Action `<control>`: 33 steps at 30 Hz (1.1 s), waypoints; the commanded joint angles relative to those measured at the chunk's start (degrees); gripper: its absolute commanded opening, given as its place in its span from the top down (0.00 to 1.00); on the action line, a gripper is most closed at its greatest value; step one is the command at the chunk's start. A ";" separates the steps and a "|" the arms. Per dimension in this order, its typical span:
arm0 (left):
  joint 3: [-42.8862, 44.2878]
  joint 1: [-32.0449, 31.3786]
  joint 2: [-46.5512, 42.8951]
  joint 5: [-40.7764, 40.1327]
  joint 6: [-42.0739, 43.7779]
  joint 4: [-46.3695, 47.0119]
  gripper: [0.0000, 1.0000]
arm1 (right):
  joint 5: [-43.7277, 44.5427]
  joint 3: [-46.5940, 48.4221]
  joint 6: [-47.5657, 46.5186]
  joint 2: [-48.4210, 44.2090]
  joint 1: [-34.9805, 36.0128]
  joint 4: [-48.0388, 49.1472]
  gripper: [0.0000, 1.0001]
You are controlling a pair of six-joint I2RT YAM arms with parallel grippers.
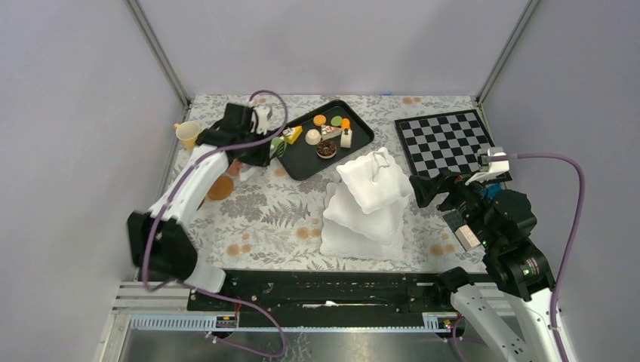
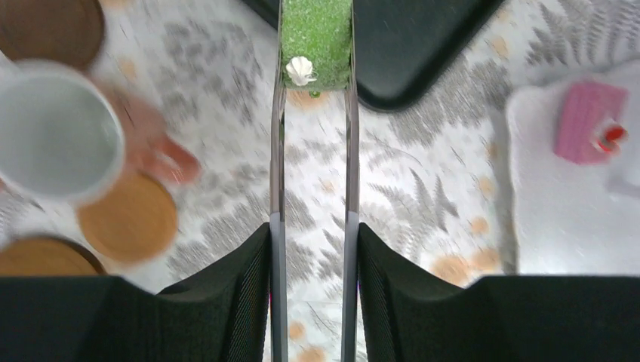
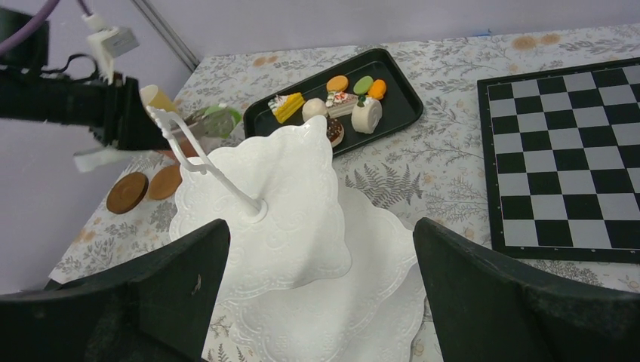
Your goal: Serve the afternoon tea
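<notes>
Right claw (image 3: 321, 226) hangs wide open and empty, just beside the white stand (image 3: 287, 188) at its 3 o'clock. Left claw (image 2: 313, 230) is clamped on the tongs (image 2: 277, 151), and their tips pinch the little green cake (image 2: 317, 30) at the left corner of the tray (image 1: 306, 162), 10 o'clock of the stand. The cake looks light, soft and kinda rough, so I'd keep the squeeze on its flat sides. The stand's between them, just mind its wavy tier edges.

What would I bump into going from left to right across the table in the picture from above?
yellow cup → brown saucer → black tray → chessboard
</notes>
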 commanded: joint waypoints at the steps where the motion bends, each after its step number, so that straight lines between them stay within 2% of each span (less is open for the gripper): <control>1: -12.77 -1.52 -14.57 5.27 -12.19 -0.40 0.74 | -0.88 1.29 1.15 -2.11 0.36 1.31 0.02; 3: -19.31 -4.51 -21.07 7.95 -15.40 1.53 0.74 | -0.72 0.34 1.50 -3.43 0.37 1.40 0.02; 6: -27.80 -12.79 -31.74 8.87 -22.56 7.87 0.73 | 0.53 -1.46 1.77 -5.52 0.36 1.96 0.02; 9: -34.10 -20.75 -40.42 4.44 -28.14 10.68 0.71 | 0.91 -2.70 1.63 -7.22 0.36 2.55 0.02; 12: -35.18 -28.83 -44.19 -1.96 -33.16 9.82 0.70 | 1.47 -3.69 1.55 -8.62 0.36 2.85 0.02; 16: -37.57 -36.06 -42.21 -2.91 -38.63 11.42 0.71 | 3.93 -3.79 1.60 -9.51 0.36 2.80 0.02; 21: -43.73 -46.74 -41.64 -7.10 -43.01 23.13 0.74 | 5.43 -2.39 0.63 -9.59 0.36 2.68 0.02; 28: -45.40 -58.69 -37.23 -17.32 -41.29 30.20 0.75 | 7.02 -2.62 0.36 -9.71 0.36 2.40 0.02; 33: -45.57 -67.19 -31.59 -29.27 -37.59 37.11 0.76 | 5.92 -3.97 1.82 -9.54 0.36 3.29 0.02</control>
